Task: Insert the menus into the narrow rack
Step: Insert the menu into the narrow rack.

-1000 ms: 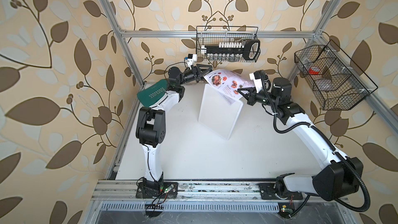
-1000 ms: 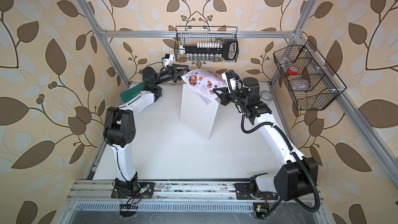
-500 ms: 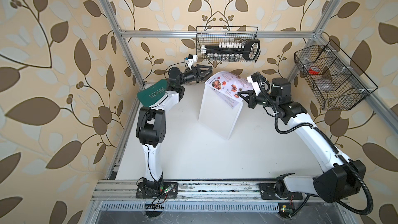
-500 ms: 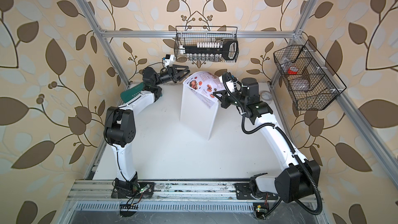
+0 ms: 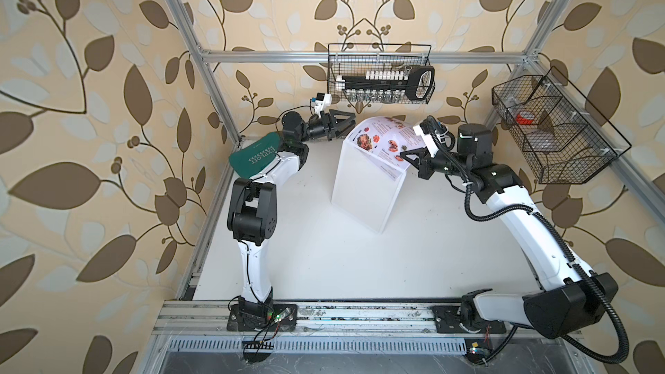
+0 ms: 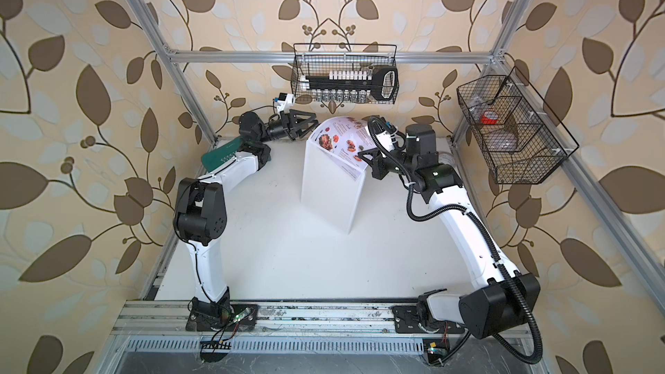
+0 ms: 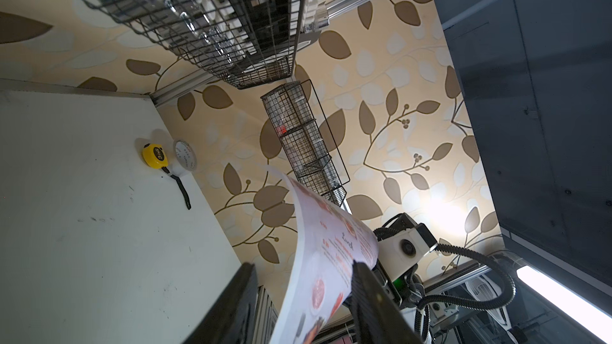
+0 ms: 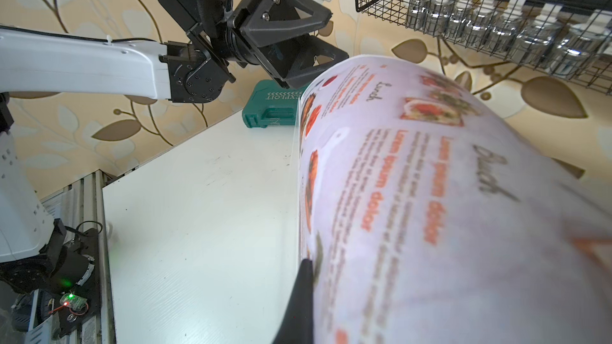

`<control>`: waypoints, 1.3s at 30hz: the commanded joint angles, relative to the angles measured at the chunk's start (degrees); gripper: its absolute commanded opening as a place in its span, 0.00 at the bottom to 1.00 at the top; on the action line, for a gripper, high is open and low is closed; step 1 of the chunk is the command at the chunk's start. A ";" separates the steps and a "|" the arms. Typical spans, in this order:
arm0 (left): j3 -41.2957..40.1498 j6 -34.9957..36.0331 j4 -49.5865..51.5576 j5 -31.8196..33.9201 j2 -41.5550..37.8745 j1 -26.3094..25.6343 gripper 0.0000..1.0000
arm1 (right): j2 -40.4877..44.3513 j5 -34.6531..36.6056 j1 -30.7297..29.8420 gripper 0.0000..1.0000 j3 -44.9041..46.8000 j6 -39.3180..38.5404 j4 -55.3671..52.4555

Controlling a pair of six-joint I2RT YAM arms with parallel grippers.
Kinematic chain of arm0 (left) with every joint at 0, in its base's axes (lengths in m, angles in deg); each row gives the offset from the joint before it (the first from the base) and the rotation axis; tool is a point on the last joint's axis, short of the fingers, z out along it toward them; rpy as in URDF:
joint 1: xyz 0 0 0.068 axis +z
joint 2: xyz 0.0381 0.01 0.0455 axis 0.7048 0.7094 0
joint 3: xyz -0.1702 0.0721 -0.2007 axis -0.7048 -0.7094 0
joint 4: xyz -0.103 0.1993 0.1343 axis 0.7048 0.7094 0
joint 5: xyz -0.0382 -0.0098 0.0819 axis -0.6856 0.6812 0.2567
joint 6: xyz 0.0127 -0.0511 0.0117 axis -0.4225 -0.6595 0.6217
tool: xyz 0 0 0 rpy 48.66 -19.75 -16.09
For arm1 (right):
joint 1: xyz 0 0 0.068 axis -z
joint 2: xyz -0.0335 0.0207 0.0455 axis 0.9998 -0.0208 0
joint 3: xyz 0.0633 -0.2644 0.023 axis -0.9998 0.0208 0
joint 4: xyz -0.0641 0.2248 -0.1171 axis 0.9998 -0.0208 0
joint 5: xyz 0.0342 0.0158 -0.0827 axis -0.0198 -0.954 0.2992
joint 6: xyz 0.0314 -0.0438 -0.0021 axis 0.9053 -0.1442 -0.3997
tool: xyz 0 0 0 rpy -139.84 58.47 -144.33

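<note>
The menus are one pale sheet (image 5: 383, 140) (image 6: 342, 138) with food photos, bowed upward over the top edge of the narrow rack (image 5: 363, 188) (image 6: 329, 188). The rack is a white upright holder at mid-table. My right gripper (image 5: 403, 154) (image 6: 361, 156) (image 8: 309, 266) is shut on the sheet's right side. One of its fingers is hidden behind the paper (image 8: 430, 193). My left gripper (image 5: 351, 127) (image 6: 312, 127) (image 7: 303, 264) is open at the sheet's far left corner. The paper (image 7: 331, 236) lies just beyond its spread fingers, unpinched. I cannot tell whether the sheet's lower edge sits inside the rack.
A green case (image 5: 255, 158) lies under my left arm at the back left. Black wire baskets hang on the back wall (image 5: 381, 73) and the right wall (image 5: 554, 131). A yellow tape measure (image 7: 154, 155) and a tape roll (image 7: 184, 155) sit in the back right corner.
My right gripper has carried the menu slightly right and toward the front, and the sheet bows higher over the rack's top. The left gripper has barely moved.
</note>
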 commanded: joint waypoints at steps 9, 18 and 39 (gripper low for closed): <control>-0.07 3.45 0.66 -2.84 -1.47 -0.31 0.49 | -2.82 4.22 -2.46 0.00 -3.78 -5.14 -6.69; -1.00 8.17 7.18 -5.02 -2.80 -0.22 0.49 | -3.96 7.70 -4.25 0.00 -6.50 -8.91 -8.93; 1.36 20.22 33.24 -12.15 -7.39 0.56 0.65 | -5.41 6.65 -4.27 0.00 -7.84 -10.01 -8.59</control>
